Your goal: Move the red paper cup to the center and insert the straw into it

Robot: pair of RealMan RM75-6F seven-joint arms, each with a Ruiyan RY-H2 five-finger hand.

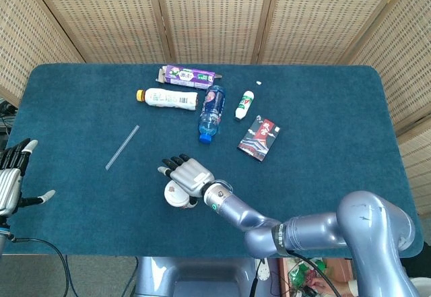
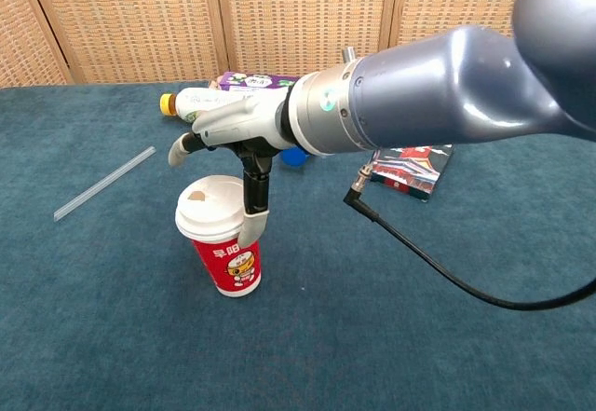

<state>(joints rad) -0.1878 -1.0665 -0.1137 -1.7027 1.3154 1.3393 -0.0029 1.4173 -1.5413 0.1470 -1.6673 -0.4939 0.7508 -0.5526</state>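
The red paper cup with white lid stands upright near the table's front middle. The right hand is spread open above it, holding nothing. The straw lies to the left. The left hand is open.

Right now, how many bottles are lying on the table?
3, all at the far middle: a white yellow-capped plastic bottle on the left, a blue plastic bottle in the centre, and a small white green-capped bottle on the right. None seems hidden.
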